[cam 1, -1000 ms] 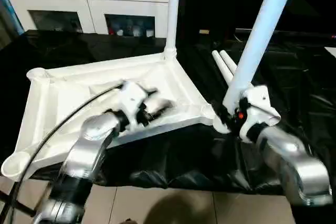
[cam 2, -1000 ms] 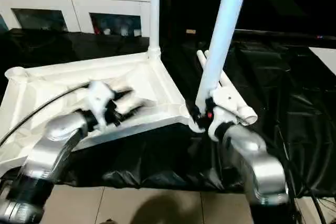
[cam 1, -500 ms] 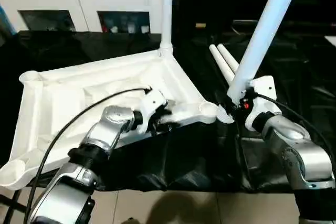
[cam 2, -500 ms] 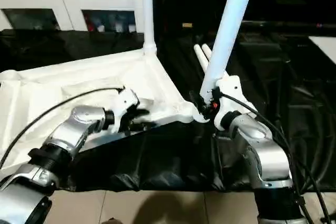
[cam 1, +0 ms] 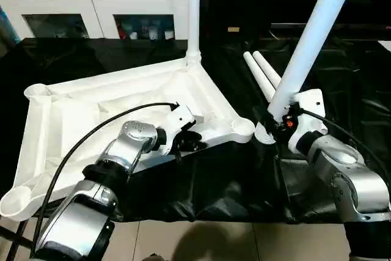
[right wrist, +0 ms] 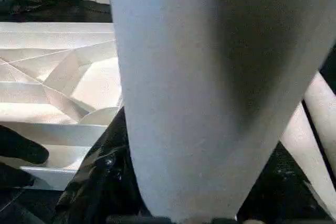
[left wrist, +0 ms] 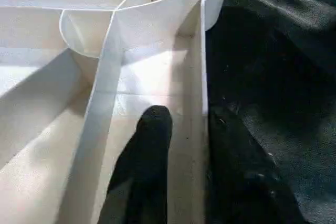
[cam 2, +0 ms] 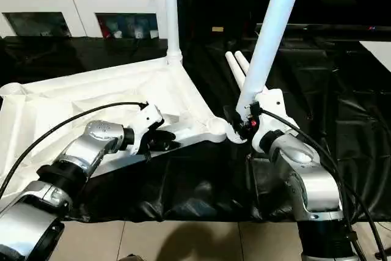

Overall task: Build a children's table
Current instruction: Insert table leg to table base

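The white tabletop [cam 1: 79,114] lies underside up on the black-covered table. One white leg [cam 1: 193,10] stands upright in its far corner socket. My left gripper [cam 1: 190,141] is closing on the tabletop's front rim, one finger [left wrist: 149,145] inside the wall and the other outside. My right gripper [cam 1: 277,122] is shut on a second leg [cam 1: 311,35], which tilts up to the right. That leg's flared end sits just beside the near right corner socket [cam 1: 243,126], not in it. Two more legs [cam 1: 263,74] lie on the cloth behind.
A white cabinet [cam 1: 91,4] with glass doors stands behind the table. Black cloth [cam 1: 348,84] covers the table to the right. The table's front edge drops to a tiled floor [cam 1: 201,242]. A black cable [cam 1: 91,132] runs over my left forearm.
My left gripper has moved from over the tabletop's inside down to the front rim and is closing on it. The right arm holds the tilted leg in about the same place. The camera shifted.
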Controlling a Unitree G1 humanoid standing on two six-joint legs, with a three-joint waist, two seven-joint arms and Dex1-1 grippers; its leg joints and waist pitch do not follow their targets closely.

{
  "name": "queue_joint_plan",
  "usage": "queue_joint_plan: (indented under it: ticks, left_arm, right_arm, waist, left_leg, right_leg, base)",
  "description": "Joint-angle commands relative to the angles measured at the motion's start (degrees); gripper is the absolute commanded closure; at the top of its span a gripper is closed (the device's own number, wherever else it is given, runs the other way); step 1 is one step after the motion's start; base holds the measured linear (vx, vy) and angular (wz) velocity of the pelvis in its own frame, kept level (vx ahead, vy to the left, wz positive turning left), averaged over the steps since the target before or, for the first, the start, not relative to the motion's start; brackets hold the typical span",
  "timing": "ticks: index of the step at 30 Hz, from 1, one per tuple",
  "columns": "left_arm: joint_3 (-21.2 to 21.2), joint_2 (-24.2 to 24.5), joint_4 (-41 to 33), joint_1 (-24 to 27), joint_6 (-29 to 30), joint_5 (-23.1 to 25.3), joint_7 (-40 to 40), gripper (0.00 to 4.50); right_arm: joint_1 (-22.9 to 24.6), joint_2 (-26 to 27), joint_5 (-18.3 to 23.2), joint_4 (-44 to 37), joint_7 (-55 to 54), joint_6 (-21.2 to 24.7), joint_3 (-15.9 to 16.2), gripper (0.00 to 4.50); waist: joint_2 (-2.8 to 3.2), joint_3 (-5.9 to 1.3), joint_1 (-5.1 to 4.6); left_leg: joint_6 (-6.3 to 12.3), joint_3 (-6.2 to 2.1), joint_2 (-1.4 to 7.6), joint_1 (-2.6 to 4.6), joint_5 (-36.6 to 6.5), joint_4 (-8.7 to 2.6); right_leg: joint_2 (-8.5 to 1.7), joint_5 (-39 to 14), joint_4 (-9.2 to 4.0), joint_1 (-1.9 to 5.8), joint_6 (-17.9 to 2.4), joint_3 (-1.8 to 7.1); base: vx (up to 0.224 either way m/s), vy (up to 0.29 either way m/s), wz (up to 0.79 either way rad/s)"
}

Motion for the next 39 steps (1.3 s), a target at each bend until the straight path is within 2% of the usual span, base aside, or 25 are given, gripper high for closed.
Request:
queue_joint_plan:
  ticks: [1,4,6,8,10,14,17,20,21,22,25,26,27,29,31,39]
  left_arm:
    - [0.21,-0.02,1.19,-1.14,-0.66,0.67,-0.46,3.51]
    - [0.21,0.0,2.38,-1.62,-1.37,0.91,-0.98,3.55]
    - [0.05,0.05,2.98,-1.87,-1.71,1.14,-1.4,3.92]
    - [-0.11,0.17,3.38,-2.03,-2.02,1.31,-1.72,3.93]
    - [-0.33,0.33,3.8,-2.17,-2.38,1.54,-2.17,4.21]
    - [-0.6,0.92,3.97,-2.24,-2.91,1.39,-4.51,4.46]
    - [-0.43,1.37,4.08,-2.23,-3.9,0.97,-6.42,4.49]
    - [-0.63,2.24,3.29,-1.62,-5.6,0.51,-9.35,4.5]
    - [-0.84,3.35,1.89,-0.67,-6.85,0.02,-12.53,4.5]
    - [-0.89,3.76,1.38,-0.3,-7.36,-0.12,-13.72,4.5]
    - [-0.85,4.7,0.01,0.65,-7.34,-0.56,-15.53,4.5]
    - [-0.98,5.94,-1.22,1.65,-7.52,-0.6,-16.79,4.5]
    - [-1.0,6.37,-1.51,1.96,-7.67,-0.54,-17.2,4.5]
    - [-0.9,7.08,-2.3,2.62,-7.81,-0.58,-17.93,4.5]
    - [-0.65,7.47,-2.82,3.03,-7.88,-0.63,-18.27,4.5]
    - [0.65,8.07,-4.6,3.92,-7.71,-1.3,-19.0,4.5]
  right_arm:
    - [-1.14,-0.09,-0.34,0.29,0.45,-1.04,-0.2,2.6]
    - [-1.46,0.0,-0.39,0.61,0.61,-1.26,0.01,2.6]
    - [-1.61,0.02,-0.36,0.7,0.74,-1.32,0.06,2.6]
    - [-1.79,0.08,-0.29,0.81,0.95,-1.39,0.16,2.6]
    - [-2.11,0.2,-0.19,1.05,1.23,-1.45,0.28,2.6]
    - [-4.56,1.04,1.19,3.82,4.01,-1.01,0.9,2.6]
    - [-6.03,1.31,1.63,6.01,6.12,-1.62,1.58,2.6]
    - [-7.48,1.55,1.89,8.52,8.08,-2.62,1.98,2.6]
    - [-8.55,1.36,1.72,10.54,10.26,-3.26,2.77,2.6]
    - [-8.89,1.28,1.6,11.2,11.08,-3.45,3.07,2.6]
    - [-9.43,1.03,1.23,12.67,12.9,-3.38,3.95,2.6]
    - [-9.55,0.49,0.96,13.56,15.14,-2.87,5.45,2.6]
    - [-9.54,0.33,0.91,13.76,15.9,-2.72,5.97,2.6]
    - [-9.36,0.17,0.81,14.04,16.92,-2.18,6.83,2.6]
    - [-9.23,0.16,0.41,14.65,17.78,-2.04,7.6,2.6]
    - [-8.42,-0.26,-0.49,15.4,19.21,-1.42,9.23,2.6]
  waist:
    - [-0.27,-3.57,0.13]
    - [-0.32,-3.48,0.12]
    - [-0.35,-3.4,0.12]
    - [-0.32,-3.44,0.15]
    - [-0.35,-3.43,0.09]
    - [-0.34,-3.4,-0.07]
    - [-0.18,-3.41,0.02]
    - [-0.16,-3.56,-0.03]
    - [-0.53,-3.54,0.06]
    - [-0.32,-3.56,0.11]
    - [-0.41,-3.55,0.2]
    - [-0.52,-3.47,0.36]
    - [-0.77,-3.33,0.39]
    - [-0.77,-3.28,0.44]
    - [-1.04,-3.14,0.41]
    - [-1.15,-3.01,0.28]
  left_leg:
    - [1.48,-1.15,2.76,0.67,-9.51,-3.86]
    - [1.4,-1.17,2.79,0.7,-10.13,-3.96]
    - [1.18,-1.18,2.81,0.74,-10.82,-4.05]
    - [1.12,-1.24,2.89,0.73,-10.77,-4.1]
    - [1.17,-1.25,2.93,0.71,-10.73,-4.13]
    - [1.14,-1.17,2.86,0.78,-11.45,-4.09]
    - [1.26,-1.19,2.96,0.81,-11.35,-4.13]
    - [1.21,-1.21,3.06,0.75,-10.44,-4.16]
    - [1.4,-1.16,3.09,0.77,-10.18,-4.13]
    - [1.55,-1.09,3.14,0.68,-9.84,-4.13]
    - [1.75,-1.04,3.3,0.79,-9.2,-4.16]
    - [1.79,-0.97,3.31,0.87,-9.43,-4.18]
    - [1.67,-1.02,3.43,0.73,-9.9,-4.35]
    - [1.33,-1.03,3.52,0.84,-10.52,-4.43]
    - [1.09,-0.95,3.49,0.84,-10.92,-4.53]
    - [0.52,-1.0,3.49,0.79,-11.43,-4.68]
  right_leg:
    - [-4.41,-6.37,-4.28,2.81,-12.71,2.82]
    - [-4.41,-7.71,-4.45,2.75,-12.48,2.82]
    - [-4.44,-8.84,-4.59,2.69,-12.24,2.84]
    - [-4.51,-8.79,-4.55,2.71,-12.13,2.86]
    - [-4.47,-8.16,-4.49,2.68,-12.33,2.86]
    - [-4.56,-9.06,-4.55,2.64,-12.84,2.82]
    - [-4.55,-8.83,-4.53,2.54,-13.04,2.88]
    - [-4.59,-6.41,-4.27,2.59,-13.58,2.87]
    - [-4.61,-5.7,-4.12,2.53,-14.01,2.85]
    - [-4.72,-5.3,-4.06,2.55,-14.12,2.9]
    - [-4.69,-4.32,-3.82,2.46,-14.45,2.88]
    - [-4.67,-4.96,-3.84,2.35,-14.49,2.88]
    - [-4.78,-5.92,-3.88,2.45,-14.34,2.87]
    - [-4.88,-7.19,-3.98,2.35,-14.06,2.93]
    - [-4.88,-8.61,-4.15,2.19,-13.61,3.0]
    - [-4.95,-10.1,-4.29,2.15,-13.04,3.11]
  base:
    - [0.0,0.0,0.0]
    - [0.0,0.0,0.0]
    - [0.0,0.0,0.0]
    - [0.0,0.0,0.0]
    - [0.0,0.0,0.0]
    - [0.0,0.0,0.0]
    - [0.0,0.0,0.0]
    - [0.0,0.0,0.0]
    - [0.0,0.0,0.0]
    - [0.0,0.0,0.0]
    - [0.0,0.0,0.0]
    - [0.0,0.0,0.0]
    - [0.0,0.0,0.0]
    - [0.0,0.0,0.0]
    - [0.0,0.0,0.0]
    - [0.0,0.0,0.0]
